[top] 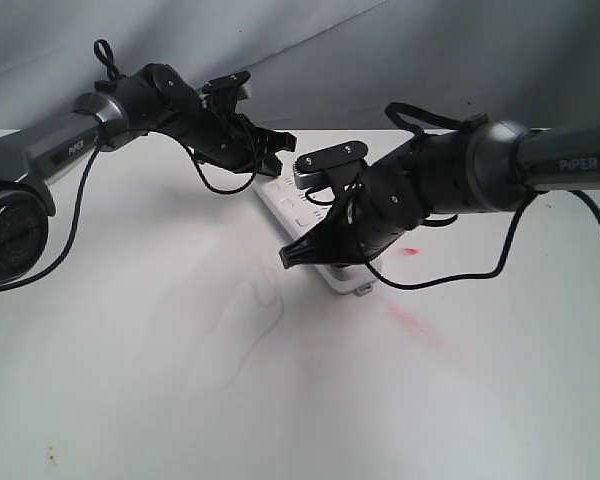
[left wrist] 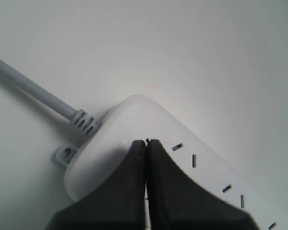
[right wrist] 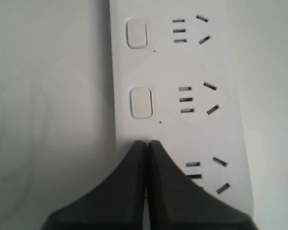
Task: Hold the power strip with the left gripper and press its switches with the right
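Note:
The white power strip (top: 286,206) lies slantwise on the table, and both arms cover most of it. My left gripper (left wrist: 147,142) is shut, its closed tips resting on top of the strip's rounded cord end (left wrist: 110,139), with nothing between the fingers. The pale grey cord (left wrist: 29,89) and a small tab (left wrist: 65,155) leave that end. My right gripper (right wrist: 147,142) is also shut, its tips touching the strip's face in the row of switches. Two switches (right wrist: 141,102) (right wrist: 137,33) show beyond the tips. In the exterior view the left gripper (top: 269,167) is over the far end and the right gripper (top: 286,257) nearer the near end.
The strip's near end with its tab (top: 363,291) sticks out under the right arm. Reddish smears (top: 416,325) mark the white table (top: 160,380) to the right. A looped black cable (top: 450,278) hangs under the right arm. A grey cloth backdrop (top: 310,50) stands behind.

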### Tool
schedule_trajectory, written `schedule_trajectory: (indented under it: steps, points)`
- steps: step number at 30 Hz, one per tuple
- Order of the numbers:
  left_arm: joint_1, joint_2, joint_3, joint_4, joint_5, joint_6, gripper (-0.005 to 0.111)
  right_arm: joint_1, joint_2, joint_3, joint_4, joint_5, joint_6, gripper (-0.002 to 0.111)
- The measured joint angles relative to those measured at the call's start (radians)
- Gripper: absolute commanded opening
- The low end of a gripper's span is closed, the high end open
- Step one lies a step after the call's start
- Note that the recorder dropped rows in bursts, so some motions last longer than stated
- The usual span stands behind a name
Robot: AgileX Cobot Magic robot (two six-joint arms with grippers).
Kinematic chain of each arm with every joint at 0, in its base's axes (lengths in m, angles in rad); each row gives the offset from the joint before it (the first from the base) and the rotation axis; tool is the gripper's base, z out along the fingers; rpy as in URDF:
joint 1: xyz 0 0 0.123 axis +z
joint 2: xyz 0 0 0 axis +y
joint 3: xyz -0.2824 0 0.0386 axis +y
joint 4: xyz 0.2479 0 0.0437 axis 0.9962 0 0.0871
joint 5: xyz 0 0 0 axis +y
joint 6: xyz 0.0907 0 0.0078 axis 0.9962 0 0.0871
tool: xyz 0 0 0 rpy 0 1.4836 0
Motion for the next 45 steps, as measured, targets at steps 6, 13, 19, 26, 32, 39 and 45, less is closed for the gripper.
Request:
schedule_trajectory:
  steps: [6, 13, 19, 26, 32, 39, 45]
  points:
    - [0.000, 0.000, 0.000, 0.000, 0.000, 0.000, 0.000, 0.000, -0.007, 0.054, 0.004, -0.075, 0.000, 0.000]
    - [0.000, 0.000, 0.000, 0.000, 0.000, 0.000, 0.000, 0.000, -0.011, 0.067, 0.004, -0.090, 0.009, 0.000]
    - [0.000, 0.000, 0.000, 0.000, 0.000, 0.000, 0.000, 0.000, -0.015, 0.068, 0.004, -0.088, 0.024, 0.000]
    - [0.000, 0.000, 0.000, 0.000, 0.000, 0.000, 0.000, 0.004, -0.024, 0.085, 0.004, -0.082, 0.026, 0.000]
    - [0.000, 0.000, 0.000, 0.000, 0.000, 0.000, 0.000, 0.008, -0.030, 0.105, 0.004, -0.104, 0.028, 0.000]
    - [0.000, 0.000, 0.000, 0.000, 0.000, 0.000, 0.000, 0.008, -0.030, 0.103, -0.007, -0.090, 0.028, 0.000]
    - [0.000, 0.000, 0.000, 0.000, 0.000, 0.000, 0.000, 0.020, -0.014, 0.055, -0.070, 0.001, 0.030, 0.000]
